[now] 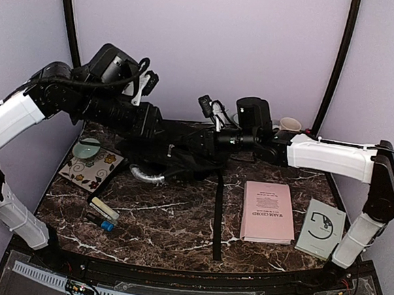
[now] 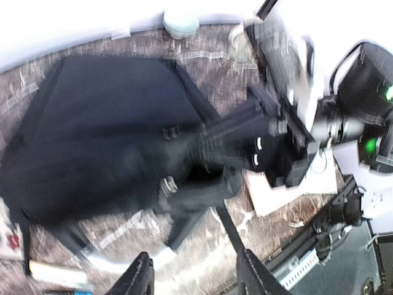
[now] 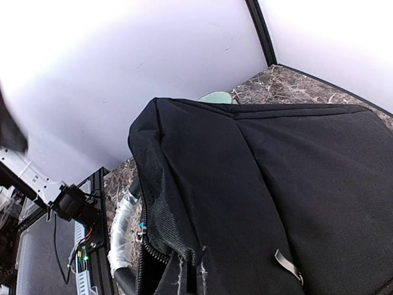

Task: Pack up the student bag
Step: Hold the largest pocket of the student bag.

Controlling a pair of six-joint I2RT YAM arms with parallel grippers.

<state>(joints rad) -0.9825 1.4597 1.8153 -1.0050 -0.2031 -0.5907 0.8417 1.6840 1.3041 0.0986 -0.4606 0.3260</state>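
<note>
**Soft bag pinched at its zip edge, far centre of the table**

We see the student bag [image 1: 182, 163] held up by one edge at the far centre of the marble-patterned table [image 1: 176, 235], with one long strap [image 1: 217, 221] trailing towards the near edge and its silvery loop handle [image 1: 147, 176] curling out on the near left.

The right gripper [image 2: 256, 152] is closed. From the right wrist view, the fabric by the zipper [image 3: 150, 246] is bunched and lifted, so we judge it has hold of the bag's edge. The left gripper [image 2: 195, 279] hangs above the bag with its fingers apart and nothing between them.

We expect the bag to be light, limp and likely to fold, with cloth that sags rather than holds an opening. The zip edge or the loop handle look like the surest holds, while the straps may drag or snag.

On the near right, a pink book [image 1: 268, 211] carries a short printed title reading WARM CHORD. Beside it, a grey booklet [image 1: 321, 229] bears a dark ring-like mark. We can read no brand on the bag.
</note>
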